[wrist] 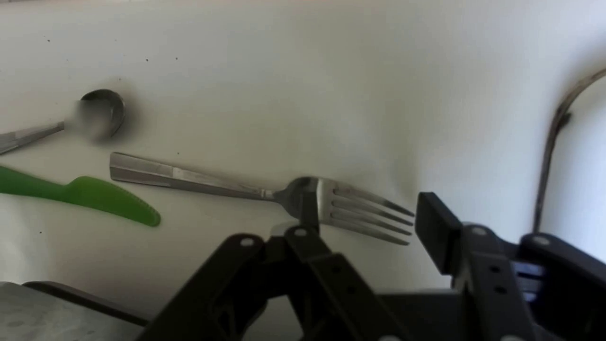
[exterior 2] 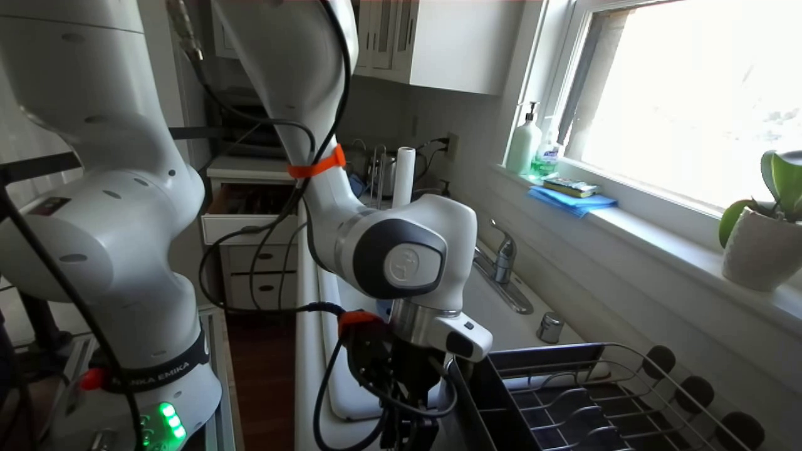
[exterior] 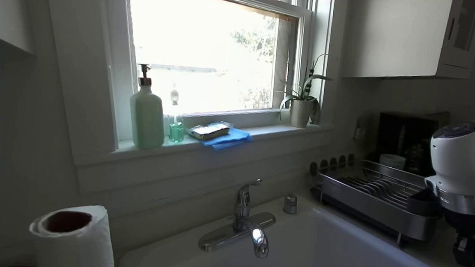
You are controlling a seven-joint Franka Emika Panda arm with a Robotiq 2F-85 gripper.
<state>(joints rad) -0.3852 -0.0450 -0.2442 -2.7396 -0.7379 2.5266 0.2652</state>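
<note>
My black gripper [wrist: 367,218] is open in the wrist view, with nothing held between its fingers. A silver metal fork [wrist: 189,181] lies flat on a white surface below it. The fork's head lies between the two fingers in this view, and the left finger overlaps its neck side; I cannot tell the height gap. A green knife [wrist: 106,198] and a metal spoon [wrist: 33,135], partly blurred, lie to the left of the fork. In both exterior views the gripper [exterior: 469,255] [exterior 2: 407,429] points down beside the dish rack [exterior: 365,199]; the cutlery does not show there.
The dish rack [exterior 2: 564,407] stands close beside the gripper. A white sink [exterior: 322,233] with a chrome faucet [exterior: 242,208] is adjacent. Bottles, a blue cloth [exterior: 229,138] and a potted plant [exterior: 300,112] are on the windowsill. A paper towel roll [exterior: 74,247] stands beyond the sink.
</note>
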